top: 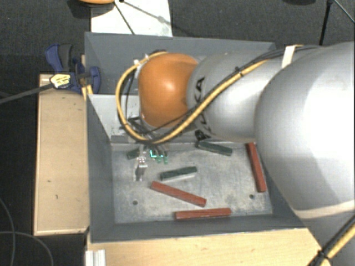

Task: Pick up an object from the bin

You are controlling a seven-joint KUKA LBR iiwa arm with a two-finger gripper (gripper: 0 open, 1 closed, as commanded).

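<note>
Grey bin [101,193] floor; tool [142,168] near green bar [178,173], grip unclear; arm [233,110] perhaps reads KUKA.

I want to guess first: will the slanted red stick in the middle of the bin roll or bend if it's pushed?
The red stick looks flat-sided, so it would probably slide, not roll. It lies perfectly straight, so it is likely stiff. Lying flat on the bin floor, it may be tricky to pinch.

Dark carpet floor [33,32] all round, white sheet [154,4] at top
</note>
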